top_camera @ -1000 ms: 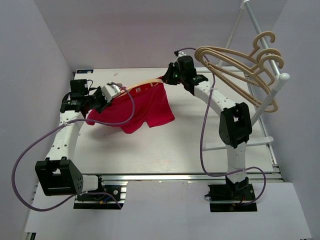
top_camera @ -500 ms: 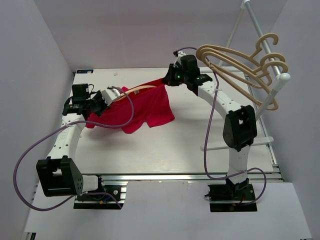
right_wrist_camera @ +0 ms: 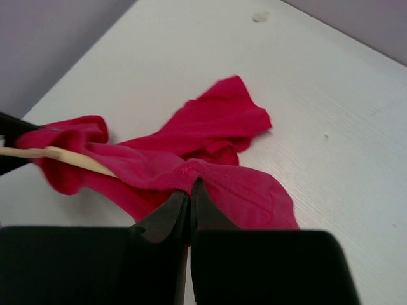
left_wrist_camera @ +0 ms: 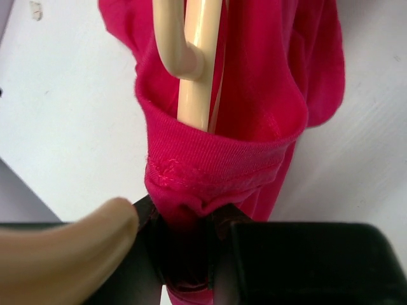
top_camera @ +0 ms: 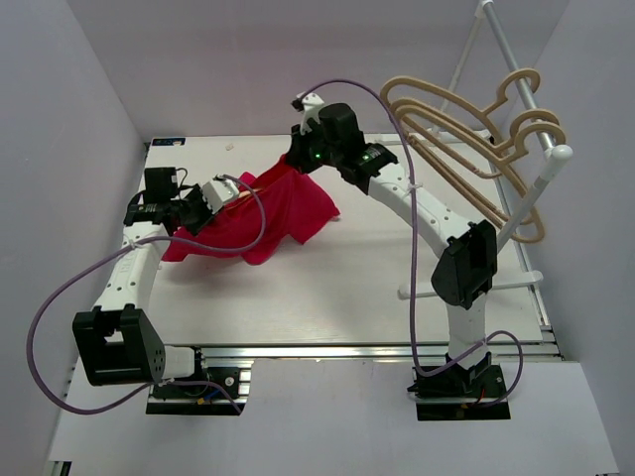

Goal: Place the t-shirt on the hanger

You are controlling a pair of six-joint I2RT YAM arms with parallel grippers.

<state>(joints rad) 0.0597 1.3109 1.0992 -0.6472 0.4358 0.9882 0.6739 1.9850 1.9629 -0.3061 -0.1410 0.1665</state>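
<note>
Several spare hangers right of t-shirt

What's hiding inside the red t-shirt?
A tan hanger is tucked inside the t-shirt. You can see part of it through the hemmed opening. The rest is covered by red cloth, so I can't tell how far in it goes.

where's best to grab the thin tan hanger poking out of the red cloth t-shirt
Probably the bare stem of the thin tan hanger at the opening of the red cloth t-shirt, from the left gripper side, fingers across it; the rest is buried in cloth.
</note>
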